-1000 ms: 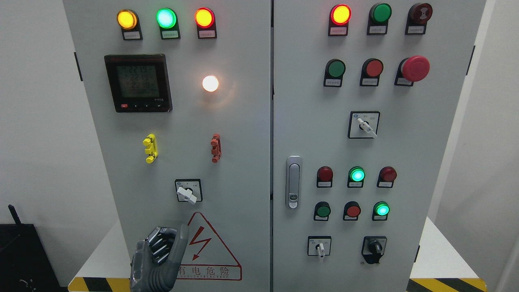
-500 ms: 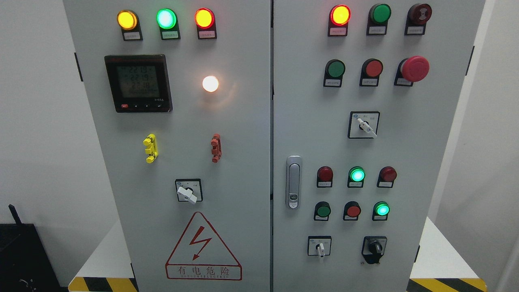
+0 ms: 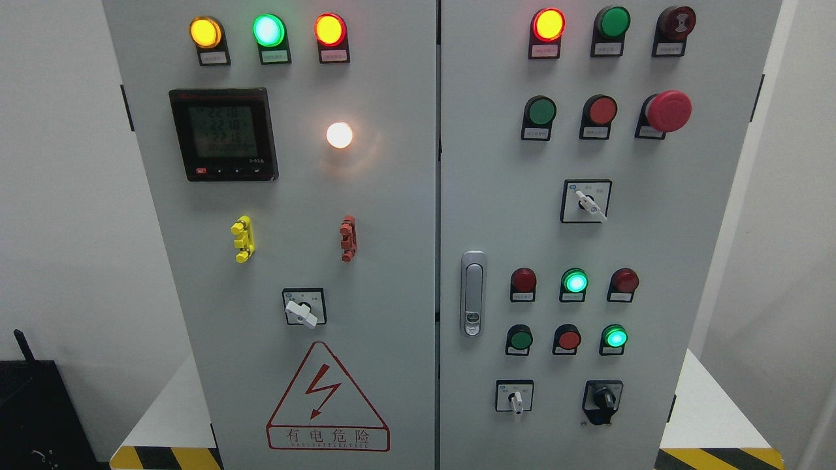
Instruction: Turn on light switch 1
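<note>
Neither of my 2 hands shows here, so I cannot tell how my fingers are set. The rotary switch (image 3: 304, 307) I take for light switch 1 sits low on the left door (image 3: 385, 215), above the warning triangle (image 3: 326, 399). Its white handle slants down to the right. The white lamp (image 3: 339, 135) above glows. My left arm likely lies nearer.

Matt grey painted metal cabinet (image 3: 379, 261), glossy plastic lamps (image 3: 268, 30), shiny metal door handle (image 3: 473, 294)
</note>
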